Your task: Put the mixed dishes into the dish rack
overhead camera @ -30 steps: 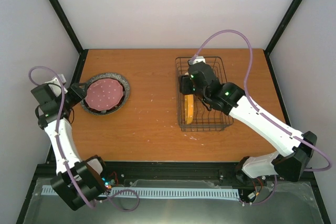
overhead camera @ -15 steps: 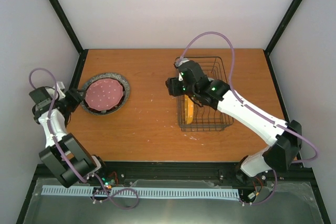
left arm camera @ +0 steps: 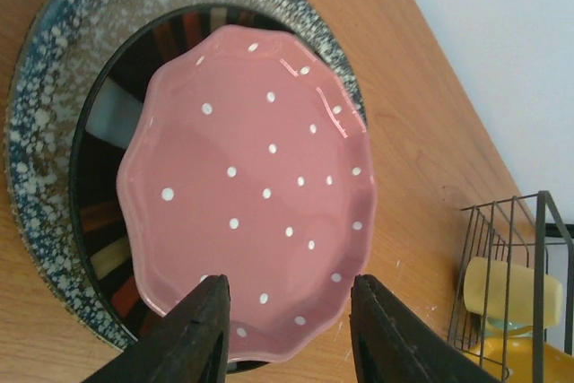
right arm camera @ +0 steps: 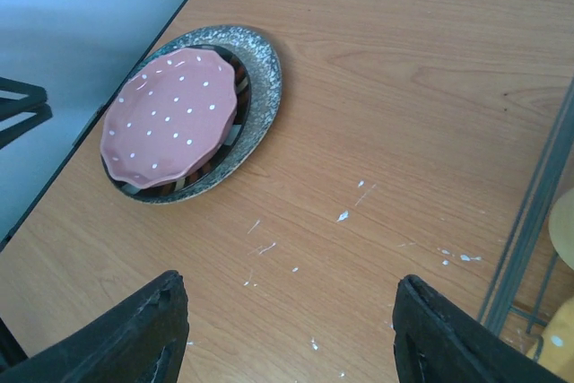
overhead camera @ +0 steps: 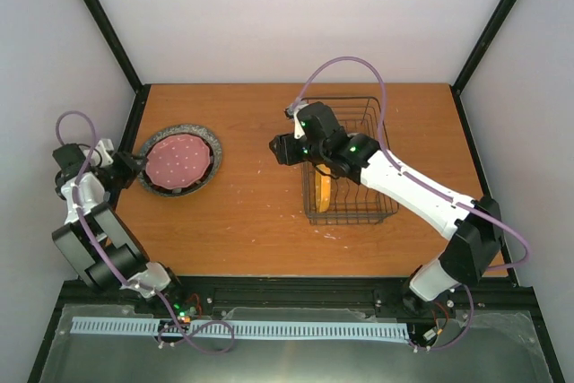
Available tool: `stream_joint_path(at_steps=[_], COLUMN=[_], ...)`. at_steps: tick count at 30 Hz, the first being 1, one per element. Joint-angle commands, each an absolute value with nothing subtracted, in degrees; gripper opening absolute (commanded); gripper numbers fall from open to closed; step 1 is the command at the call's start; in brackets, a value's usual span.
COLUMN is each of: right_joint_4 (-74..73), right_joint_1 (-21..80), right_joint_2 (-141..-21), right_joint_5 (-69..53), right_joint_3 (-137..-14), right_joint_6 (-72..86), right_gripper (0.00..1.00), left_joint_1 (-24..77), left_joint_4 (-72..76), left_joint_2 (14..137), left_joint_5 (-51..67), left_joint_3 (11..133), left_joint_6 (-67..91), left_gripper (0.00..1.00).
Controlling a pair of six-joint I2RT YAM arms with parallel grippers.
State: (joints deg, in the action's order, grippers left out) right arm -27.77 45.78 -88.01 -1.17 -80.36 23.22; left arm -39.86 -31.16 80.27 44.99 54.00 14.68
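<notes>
A maroon-pink speckled plate (overhead camera: 178, 159) lies on the larger grey speckled plate (overhead camera: 208, 139) at the table's left. My left gripper (overhead camera: 128, 168) sits at their left rim. In the left wrist view its fingers (left arm camera: 193, 334) stand apart on either side of the pink plate's (left arm camera: 251, 186) near edge, without pinching it. The dish rack (overhead camera: 377, 127) at the right holds an upright orange-yellow plate (overhead camera: 323, 187) and a yellow mug (left arm camera: 502, 289). My right gripper (overhead camera: 282, 148) hovers open over bare wood just left of the rack, with nothing in it (right arm camera: 291, 329).
The black frame rail (overhead camera: 133, 127) and the left wall run close behind the left gripper. The rack's wire side (right arm camera: 529, 230) stands close to the right gripper's right finger. Bare wooden table (overhead camera: 260, 195) lies between the plates and the rack.
My right gripper has drawn out of the rack and moved left over the table. My left gripper's jaws have narrowed around the pink plate's edge, and it has dropped closer to the plates.
</notes>
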Motion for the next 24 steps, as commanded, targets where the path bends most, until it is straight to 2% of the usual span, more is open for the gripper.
stream_joint_path(at_steps=[1, 4, 10, 24], right_joint_4=[-26.45, -26.07, -25.8, -25.9], right_joint_1=[45.26, 45.16, 44.94, 44.34], right_joint_2=[-89.78, -90.17, -89.77, -89.26], right_joint_5=[-4.02, -4.69, -4.83, -4.83], right_joint_3=[-82.03, -82.02, -82.36, -82.62], right_joint_6=[22.05, 21.89, 21.66, 21.33], right_gripper=[0.62, 0.62, 0.62, 0.62], left_joint_1=[-40.08, -40.08, -40.04, -33.4], left_joint_4=[-31.76, -31.38, -32.99, -33.01], left_joint_2=[82.07, 82.1, 84.67, 91.24], left_joint_5=[45.43, 42.63, 40.74, 34.31], left_joint_3=[53.25, 52.57, 53.46, 53.81], left_joint_6=[12.11, 12.37, 11.27, 10.87], left_gripper=[0.37, 0.38, 0.54, 0.53])
